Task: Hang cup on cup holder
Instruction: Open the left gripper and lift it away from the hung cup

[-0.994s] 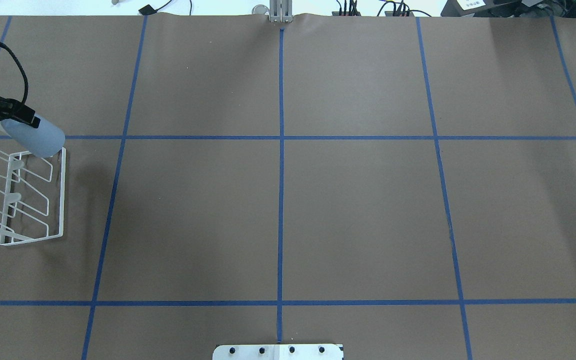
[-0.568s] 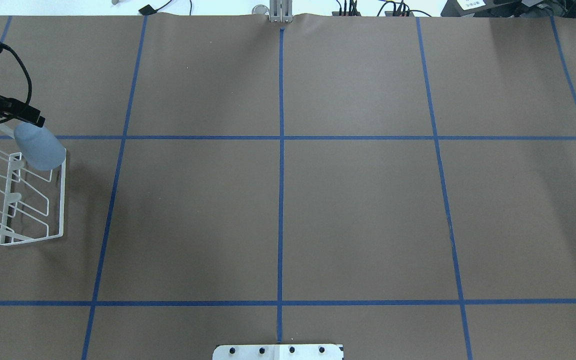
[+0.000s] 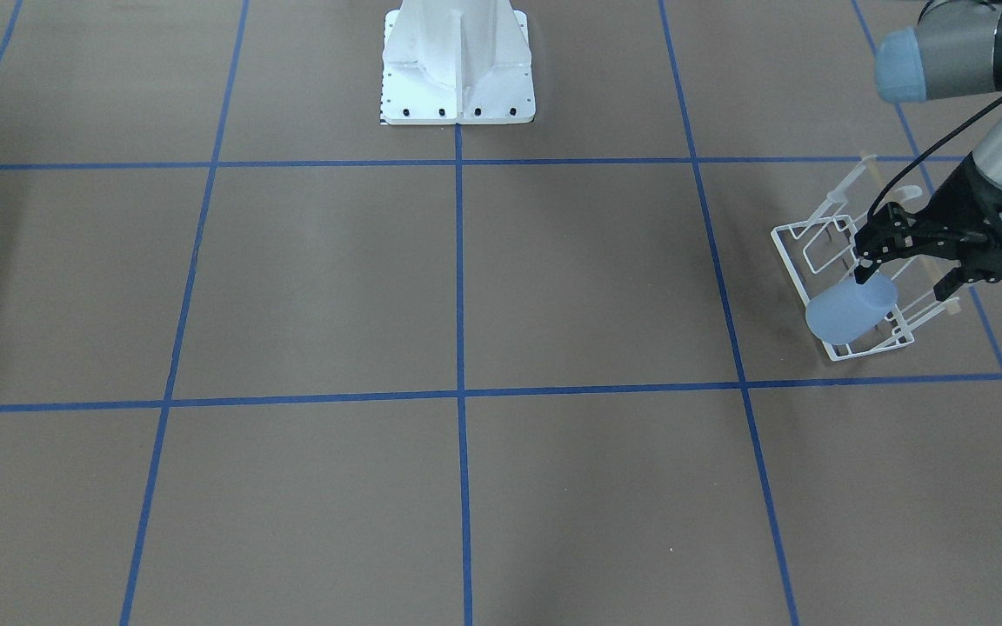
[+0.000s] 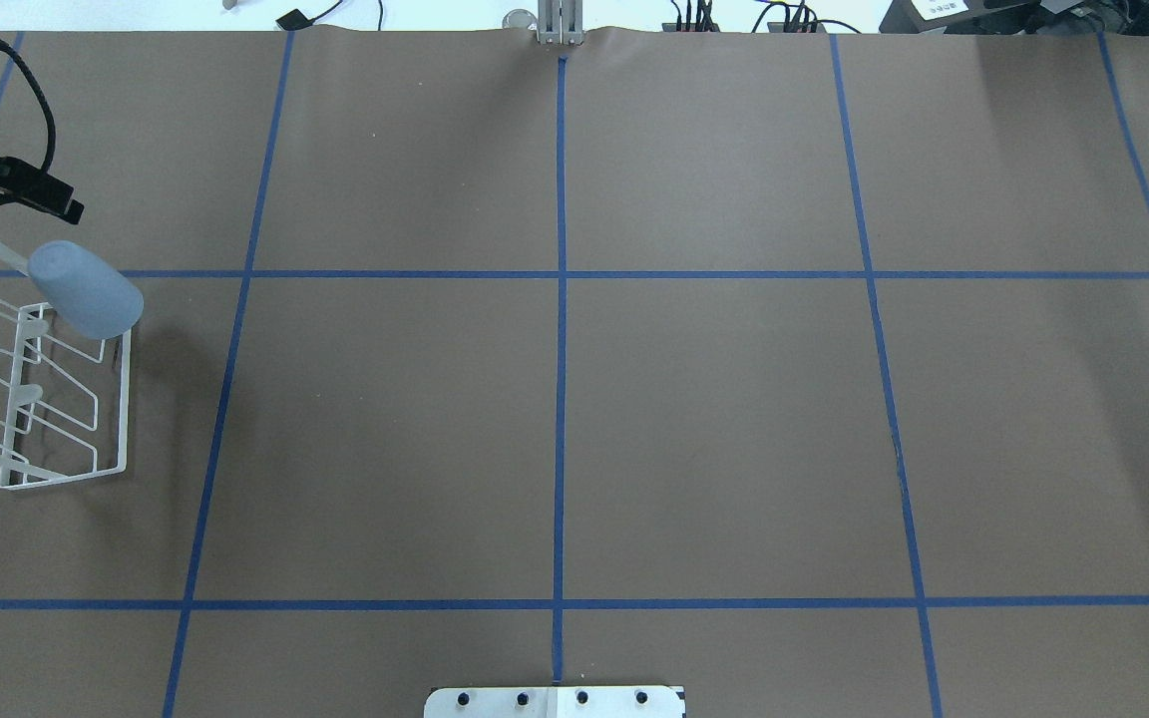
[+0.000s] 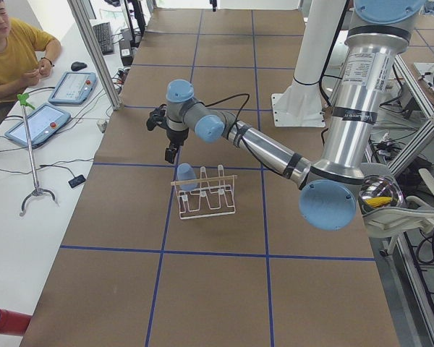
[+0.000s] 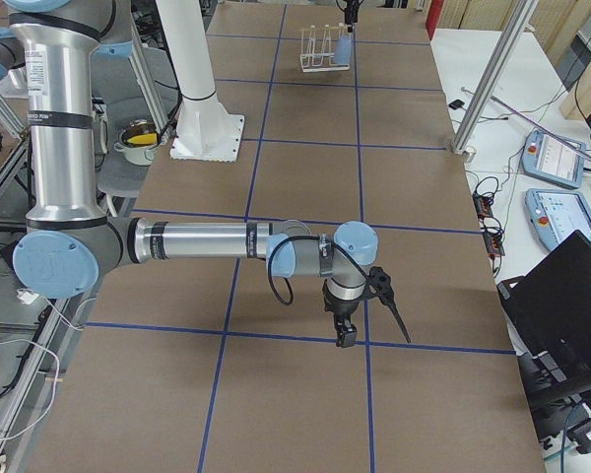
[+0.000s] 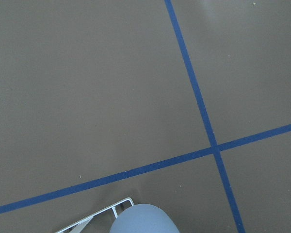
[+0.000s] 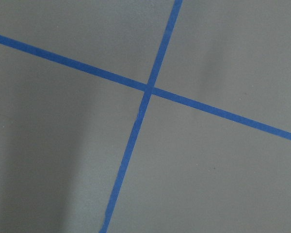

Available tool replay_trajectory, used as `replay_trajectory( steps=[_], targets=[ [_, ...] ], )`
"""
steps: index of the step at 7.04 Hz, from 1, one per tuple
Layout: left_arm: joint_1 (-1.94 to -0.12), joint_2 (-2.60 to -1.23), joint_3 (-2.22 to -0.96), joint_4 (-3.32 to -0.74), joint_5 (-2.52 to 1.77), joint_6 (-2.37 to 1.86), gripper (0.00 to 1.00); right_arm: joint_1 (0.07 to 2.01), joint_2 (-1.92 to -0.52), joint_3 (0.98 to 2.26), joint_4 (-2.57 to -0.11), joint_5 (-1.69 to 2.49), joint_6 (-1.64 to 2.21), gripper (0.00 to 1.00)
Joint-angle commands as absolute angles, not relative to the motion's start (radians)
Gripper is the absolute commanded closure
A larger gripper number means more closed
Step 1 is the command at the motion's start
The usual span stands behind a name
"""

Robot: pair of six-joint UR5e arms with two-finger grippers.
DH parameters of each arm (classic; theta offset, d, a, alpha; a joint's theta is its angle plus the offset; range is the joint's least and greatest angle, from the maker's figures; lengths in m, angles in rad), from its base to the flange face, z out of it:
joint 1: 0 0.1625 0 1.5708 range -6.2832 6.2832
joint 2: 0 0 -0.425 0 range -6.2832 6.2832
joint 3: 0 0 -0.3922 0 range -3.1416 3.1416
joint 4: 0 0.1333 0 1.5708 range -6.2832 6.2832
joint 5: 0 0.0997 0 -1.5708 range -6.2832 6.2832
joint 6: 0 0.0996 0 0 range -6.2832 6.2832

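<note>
The light blue-grey cup [image 4: 86, 289] hangs tilted, mouth down, on the end prong of the white wire cup holder [image 4: 108, 459] at the table's far left. It also shows in the front view [image 3: 849, 311], with the cup holder [image 3: 792, 252] under it, and at the bottom edge of the left wrist view [image 7: 143, 221]. My left gripper [image 3: 901, 283] is open and empty, its jaws spread just above and behind the cup. One of its fingers [image 4: 56, 202] shows overhead, clear of the cup. My right gripper [image 6: 345, 332] shows only in the right side view, over bare table; it is open and empty.
The white robot pedestal [image 3: 457, 65] stands at the table's middle edge. Blue tape lines [image 4: 561, 299] grid the brown table cover. A seated operator [image 5: 14, 50] and tablets are at a side bench beyond the table's far long edge.
My left gripper has let go of the cup and drawn back towards the far edge. The cup has settled lower on the prong, tilted a little more to the right.
</note>
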State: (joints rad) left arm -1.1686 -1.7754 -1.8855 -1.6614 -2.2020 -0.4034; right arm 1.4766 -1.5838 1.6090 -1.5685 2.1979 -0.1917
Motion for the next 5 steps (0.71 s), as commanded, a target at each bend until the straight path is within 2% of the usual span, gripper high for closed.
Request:
replay_trajectory(
  steps=[1,3,5],
  targets=[
    [-1.293,-1.795,-1.924,-1.467,-2.207,-0.153,0.01,1.477,-1.588,1.598,-1.566,2.201,-0.173,0.00],
    [-1.411,-1.715,-1.853,-1.476,-2.259,0.071,0.01,1.479,-1.589,1.597,-1.566,2.209,-0.173,0.00],
    [-1.535,-1.674,-1.720,-1.480,-2.345,0.249,0.01,1.485,-1.597,1.598,-1.566,2.217,-0.175,0.00]
  ],
)
